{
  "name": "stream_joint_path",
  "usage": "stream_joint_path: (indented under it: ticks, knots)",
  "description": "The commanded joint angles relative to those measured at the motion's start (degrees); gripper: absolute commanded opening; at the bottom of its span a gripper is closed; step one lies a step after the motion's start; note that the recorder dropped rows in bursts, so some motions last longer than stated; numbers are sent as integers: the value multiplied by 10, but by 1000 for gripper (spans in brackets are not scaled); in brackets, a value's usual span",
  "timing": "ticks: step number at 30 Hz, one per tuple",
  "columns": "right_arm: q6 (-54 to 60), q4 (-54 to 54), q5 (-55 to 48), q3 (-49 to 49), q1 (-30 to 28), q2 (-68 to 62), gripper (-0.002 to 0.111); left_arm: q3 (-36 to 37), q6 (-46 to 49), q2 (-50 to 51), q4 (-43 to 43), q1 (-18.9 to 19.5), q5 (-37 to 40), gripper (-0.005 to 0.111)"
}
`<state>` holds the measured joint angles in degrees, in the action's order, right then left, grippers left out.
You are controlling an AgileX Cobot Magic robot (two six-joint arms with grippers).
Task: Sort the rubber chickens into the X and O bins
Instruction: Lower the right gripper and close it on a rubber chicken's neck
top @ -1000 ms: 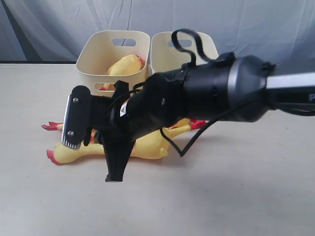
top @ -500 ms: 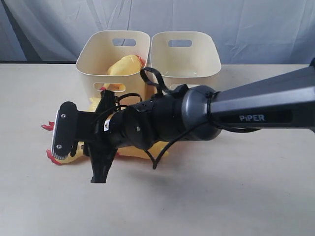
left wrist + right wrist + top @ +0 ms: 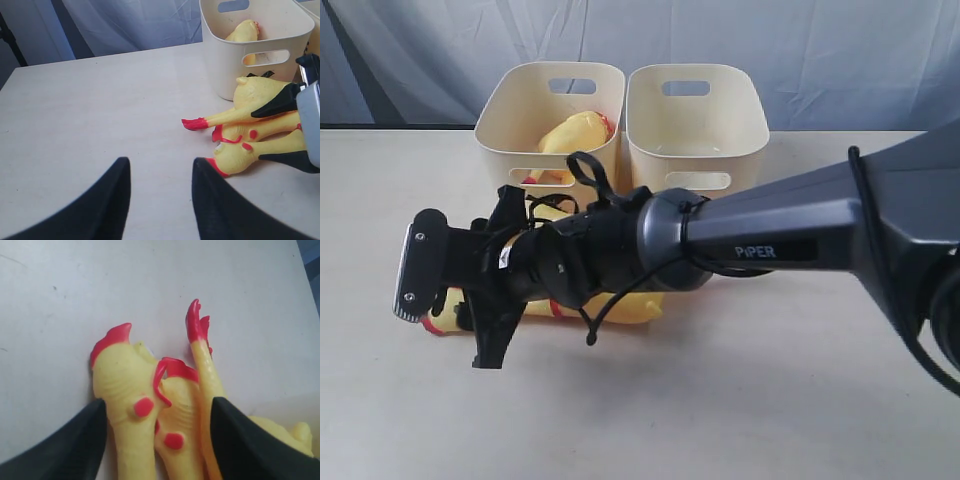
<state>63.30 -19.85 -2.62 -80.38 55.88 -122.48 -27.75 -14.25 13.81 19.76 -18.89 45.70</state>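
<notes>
Item: rubber chickens lying bunched on table, just before the bins | I am hovering right gripper, jaws spread, straddling their necks, bodies running lengthwise between | left gripper gaping empty, well apart.

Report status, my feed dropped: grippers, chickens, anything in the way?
Left gripper open, empty. Right gripper open, straddling the loose chickens. One chicken already in a bin. Loose chickens touch; single pick may be awkward.

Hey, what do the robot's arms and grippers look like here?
The right arm is dark grey with white PiPER lettering and looping black cables. The right gripper is black with a silver plate. The left gripper has tapered black jaws.
</notes>
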Motion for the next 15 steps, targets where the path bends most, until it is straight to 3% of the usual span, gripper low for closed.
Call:
stream_joint_path:
  ticks: [1,11,15]
  knots:
    - [-1,3,-14,-10,1,-16,58,5,-5,-3,2,-1,-7,39]
    - [-1,36,-19,-11,1,-38,58,5,-5,-3,2,-1,-7,39]
    - [-1,44,-16,-11,1,-45,48,5,-6,-3,2,-1,-7,39]
